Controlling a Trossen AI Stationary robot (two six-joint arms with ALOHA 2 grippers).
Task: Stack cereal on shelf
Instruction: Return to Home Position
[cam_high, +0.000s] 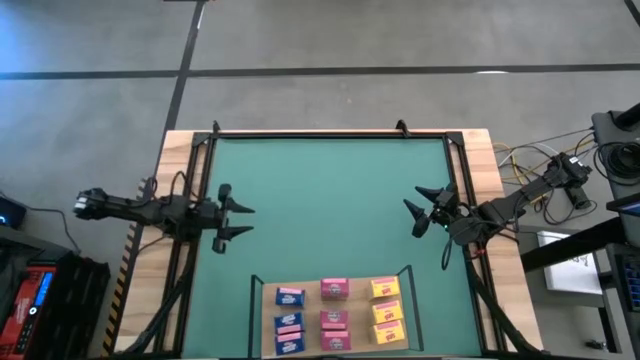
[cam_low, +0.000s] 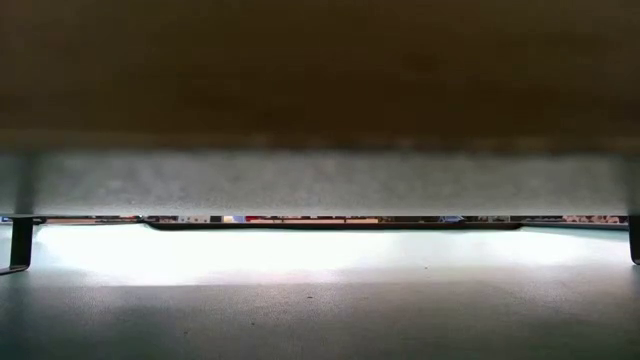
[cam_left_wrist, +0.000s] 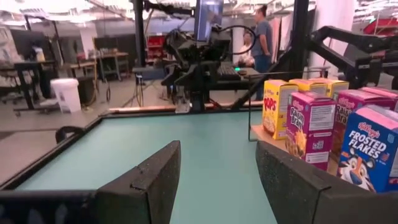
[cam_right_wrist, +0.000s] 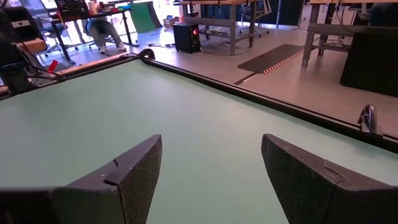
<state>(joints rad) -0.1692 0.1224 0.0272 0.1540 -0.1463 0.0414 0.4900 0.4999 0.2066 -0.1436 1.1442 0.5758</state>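
Note:
Nine small cereal boxes stand upright on the light-wood shelf board at the mat's near edge: blue ones on the left, pink ones in the middle, yellow ones on the right. The left wrist view shows a yellow box, a pink box and a blue box. My left gripper is open and empty over the mat's left side. My right gripper is open and empty over the mat's right side.
The green mat is framed by a dark rail on a wooden table. Thin dark posts rise at the shelf's corners. The low view looks under a dark overhang at the mat. People stand in the room beyond the table.

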